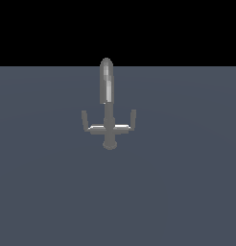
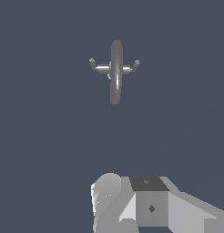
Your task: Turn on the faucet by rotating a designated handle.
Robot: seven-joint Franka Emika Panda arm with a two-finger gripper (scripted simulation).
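The faucet (image 1: 108,108) is a small grey metal fixture standing on the floor, with a tall round-tipped spout, a thin stem and a round base. Its crossbar ends in two upturned pegs. The handle (image 1: 86,122) is the peg and thin arm on the exterior view's left. My gripper does not appear in the exterior view. From the wrist view I look down on the faucet (image 2: 115,73), which is well away from me. Grey blocks of my hand (image 2: 150,207) fill that picture's edge, and no fingertips can be made out, so open or shut is unclear.
A flat blue-grey floor (image 1: 177,192) spreads around the faucet on all sides. Beyond its far edge the background is black. No other objects are in view.
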